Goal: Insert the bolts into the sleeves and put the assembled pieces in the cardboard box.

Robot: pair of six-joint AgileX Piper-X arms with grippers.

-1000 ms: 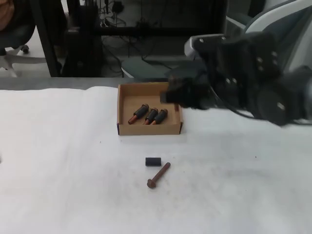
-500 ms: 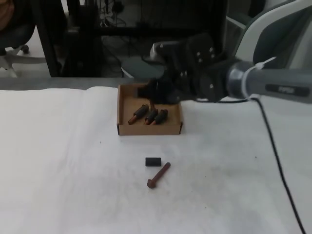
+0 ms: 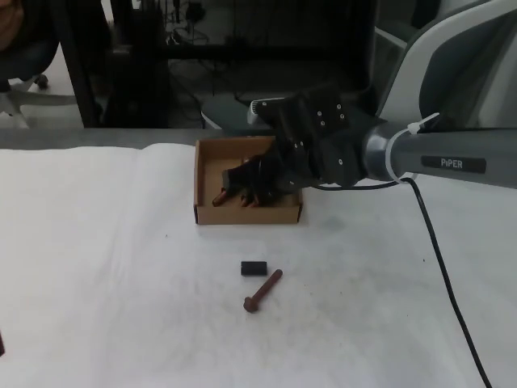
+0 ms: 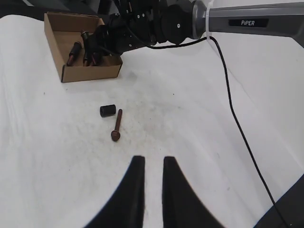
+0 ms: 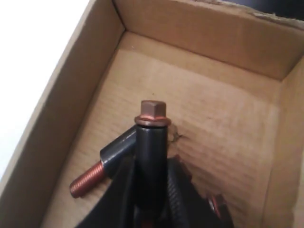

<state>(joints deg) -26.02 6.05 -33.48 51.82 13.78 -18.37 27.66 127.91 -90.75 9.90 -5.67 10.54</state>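
At upper centre of your high view, the right jaws clench a sleeved bolt (image 5: 151,142) over the cardboard box (image 3: 242,214). The left jaws sit slightly parted, empty, above the counter (image 3: 97,283).

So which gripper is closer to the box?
Right. The right gripper is over the box, holding a piece. The left gripper sits far from it, past the loose bolt and sleeve.

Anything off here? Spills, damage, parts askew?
Nothing stands out. The right gripper holds an assembled piece over the cardboard box. One loose bolt and sleeve lie close together on the cloth, not yet joined.
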